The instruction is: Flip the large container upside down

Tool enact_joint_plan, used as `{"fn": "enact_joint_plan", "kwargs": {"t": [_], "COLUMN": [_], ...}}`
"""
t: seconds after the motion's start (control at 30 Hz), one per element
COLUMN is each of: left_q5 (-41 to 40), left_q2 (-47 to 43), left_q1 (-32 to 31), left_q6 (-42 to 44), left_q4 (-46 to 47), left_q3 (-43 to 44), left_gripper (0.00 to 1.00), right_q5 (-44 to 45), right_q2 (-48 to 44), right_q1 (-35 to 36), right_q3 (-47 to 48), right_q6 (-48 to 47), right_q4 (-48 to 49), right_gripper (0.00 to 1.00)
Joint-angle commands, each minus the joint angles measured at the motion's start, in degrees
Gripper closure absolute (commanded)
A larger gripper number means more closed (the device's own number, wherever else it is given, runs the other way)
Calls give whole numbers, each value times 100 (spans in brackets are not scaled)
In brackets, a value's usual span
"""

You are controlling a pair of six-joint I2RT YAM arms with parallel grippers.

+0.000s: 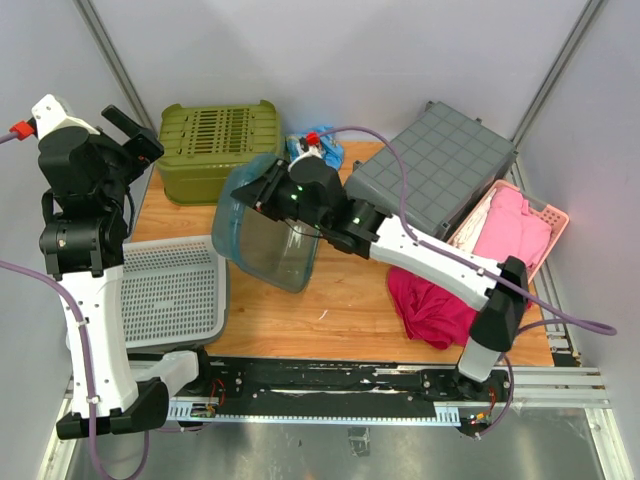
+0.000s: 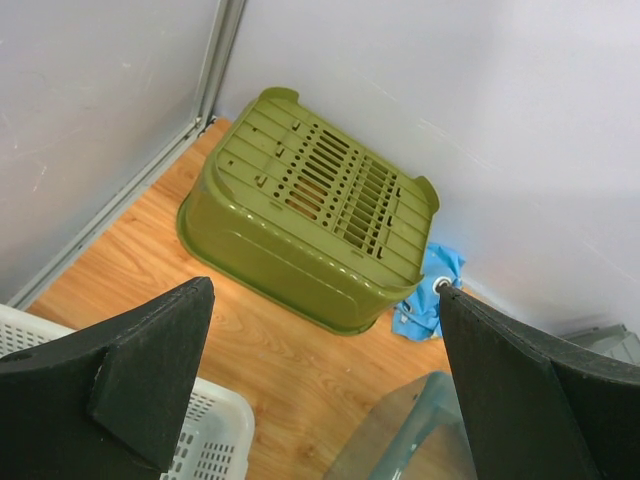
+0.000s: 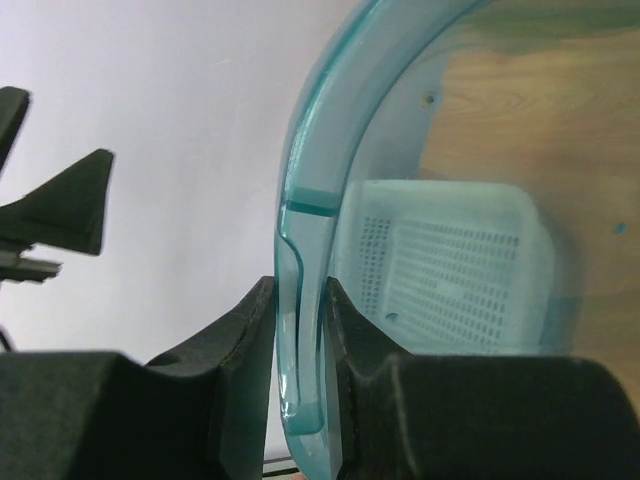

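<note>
The large container (image 1: pixel 262 232) is clear teal plastic. It hangs tilted on its side above the table's middle, its opening facing left. My right gripper (image 1: pixel 268 192) is shut on its upper rim; in the right wrist view both fingers pinch the rim (image 3: pixel 305 250). My left gripper (image 1: pixel 135 132) is open and empty, raised at the back left, apart from the container. A corner of the container (image 2: pixel 420 440) shows at the bottom of the left wrist view.
An upturned green basket (image 1: pixel 217 145) stands at the back left, with a blue cloth (image 1: pixel 318 150) beside it. A white basket (image 1: pixel 170 290) lies at the left. A grey bin (image 1: pixel 435 170), a pink basket (image 1: pixel 515 225) and a magenta cloth (image 1: pixel 430 305) are at the right.
</note>
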Motion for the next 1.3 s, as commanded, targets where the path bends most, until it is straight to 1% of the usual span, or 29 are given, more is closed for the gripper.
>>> {"fn": "enact_joint_plan", "kwargs": {"t": [0.0, 0.07, 0.17, 0.3, 0.4, 0.57, 0.67, 0.73, 0.8, 0.93, 1.07, 1.1, 1.2, 1.27], "left_q5": [88, 221, 391, 570, 766, 1073, 1180, 1280, 1354, 1426, 1622, 1668, 1768, 1840], "left_q2": [14, 22, 27, 42, 75, 95, 65, 69, 75, 38, 1, -11, -34, -70], "left_q1": [34, 27, 32, 33, 27, 33, 27, 27, 26, 26, 26, 27, 25, 21], "left_q6": [50, -11, -75, -128, -188, -261, -302, -333, -336, -374, -464, -479, -507, -556], "left_q4": [66, 110, 164, 237, 293, 381, 456, 478, 483, 559, 681, 713, 760, 826], "left_q3": [15, -65, -155, -230, -284, -415, -523, -551, -552, -620, -806, -855, -992, -1140], "left_gripper": [1, 1, 1, 1, 1, 1, 1, 1, 1, 1, 1, 1, 1, 1], "right_q5": [-447, -735, -1139, -1321, -1385, -1582, -1487, -1459, -1413, -1067, -861, -833, -700, -552], "right_q2": [-795, -996, -1245, -1576, -1641, -1798, -2172, -2558, -3110, -4564, -5928, -6299, -7274, -7767], "right_q1": [-186, -316, -553, -855, -1046, -1193, -1262, -1308, -1352, -1366, -1363, -1357, -1348, -1341], "right_q3": [-1181, -1840, -2540, -3379, -3841, -4742, -5525, -6008, -6544, -7627, -8376, -8477, -8570, -8541], "right_q6": [499, 676, 918, 1330, 1847, 2446, 2483, 2348, 2140, 1760, 1507, 1473, 1280, 1202], "right_q4": [2496, 3336, 4295, 5305, 6022, 6818, 6928, 6720, 6288, 4487, 2882, 2267, 1029, 284], "right_gripper": [100, 100, 99, 100, 99, 100, 99, 100, 99, 100, 99, 96, 77, 67]}}
